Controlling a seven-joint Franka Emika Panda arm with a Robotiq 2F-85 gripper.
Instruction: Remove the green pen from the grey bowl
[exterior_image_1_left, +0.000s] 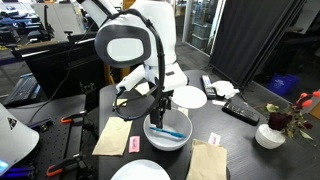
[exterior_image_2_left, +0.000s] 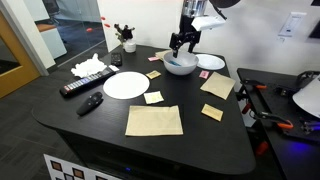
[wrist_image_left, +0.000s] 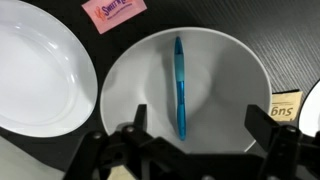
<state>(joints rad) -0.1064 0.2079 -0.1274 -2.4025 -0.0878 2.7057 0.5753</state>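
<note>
The green pen is a slim teal pen lying straight along the bottom of the grey bowl. In an exterior view the pen rests inside the bowl. The bowl also shows in an exterior view. My gripper is open and empty, with its two fingers spread above the bowl; the pen's near end lies between them. In both exterior views the gripper hangs just above the bowl.
A white plate lies beside the bowl, another white plate behind it. Pink packets, paper napkins, a remote and a flower pot sit around.
</note>
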